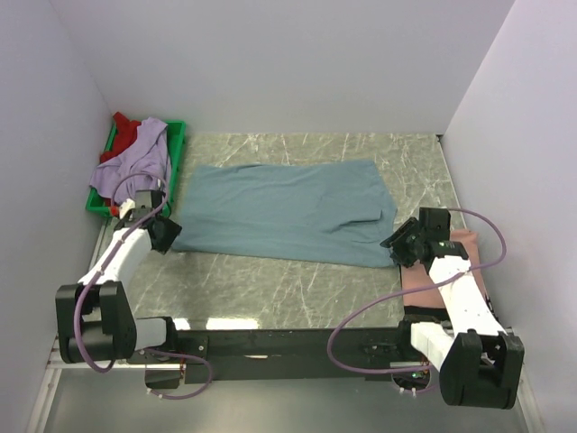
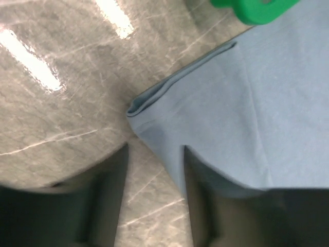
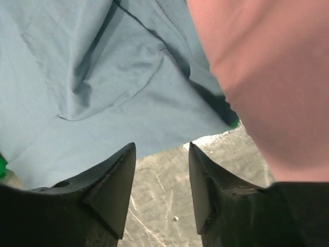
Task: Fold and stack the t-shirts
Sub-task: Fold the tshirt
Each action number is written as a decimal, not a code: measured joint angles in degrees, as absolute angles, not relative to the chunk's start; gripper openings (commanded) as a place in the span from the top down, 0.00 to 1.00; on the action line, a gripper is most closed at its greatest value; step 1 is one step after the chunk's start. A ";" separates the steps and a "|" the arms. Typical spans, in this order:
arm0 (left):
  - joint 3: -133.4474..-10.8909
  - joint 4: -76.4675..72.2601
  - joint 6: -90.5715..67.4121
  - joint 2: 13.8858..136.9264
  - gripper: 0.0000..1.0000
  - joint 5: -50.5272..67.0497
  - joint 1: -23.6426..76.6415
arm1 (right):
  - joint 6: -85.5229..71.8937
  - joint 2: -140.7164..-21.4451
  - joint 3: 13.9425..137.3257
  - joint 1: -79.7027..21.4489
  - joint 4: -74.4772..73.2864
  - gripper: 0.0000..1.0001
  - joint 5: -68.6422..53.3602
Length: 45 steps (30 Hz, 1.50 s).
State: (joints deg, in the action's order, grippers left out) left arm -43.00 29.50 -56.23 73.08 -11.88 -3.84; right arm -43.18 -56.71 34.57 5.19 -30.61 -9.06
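A dusty grey-blue t-shirt (image 1: 284, 210) lies folded into a wide band across the middle of the marble table. My left gripper (image 1: 165, 233) hangs at its near left corner (image 2: 134, 110), jaws open with the shirt's edge and some tabletop between them (image 2: 156, 154). At the shirt's near right corner my right gripper (image 1: 403, 244) is also open and empty (image 3: 162, 149), just off the cloth edge (image 3: 154, 128). A salmon pink t-shirt (image 1: 464, 257) lies under the right arm (image 3: 267, 77). The lavender t-shirt (image 1: 135, 167) and red t-shirt (image 1: 126, 133) are heaped at the back left.
A green plastic tray (image 1: 176, 149) at the back left holds the lavender and red cloth; its edge shows in the left wrist view (image 2: 257, 10). White walls close in the table on three sides. A black rail (image 1: 288, 343) runs along the near edge.
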 measured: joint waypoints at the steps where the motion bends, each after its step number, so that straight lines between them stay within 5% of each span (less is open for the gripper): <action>1: -43.05 29.50 -55.96 72.44 0.42 -11.44 -4.21 | -43.00 -56.58 35.00 5.19 -31.44 0.46 -8.62; 10: -53.25 30.44 -50.65 70.54 0.39 -6.68 -5.08 | -40.18 -63.05 51.70 -1.74 -34.20 0.46 -1.28; 25: -59.83 24.97 -39.59 76.71 0.39 5.78 -5.06 | -32.69 -103.31 85.86 -16.38 -33.28 0.50 9.13; 45: -58.30 22.90 -38.35 77.47 0.40 8.80 -5.04 | -30.13 -122.83 98.67 -22.11 -35.77 0.57 11.97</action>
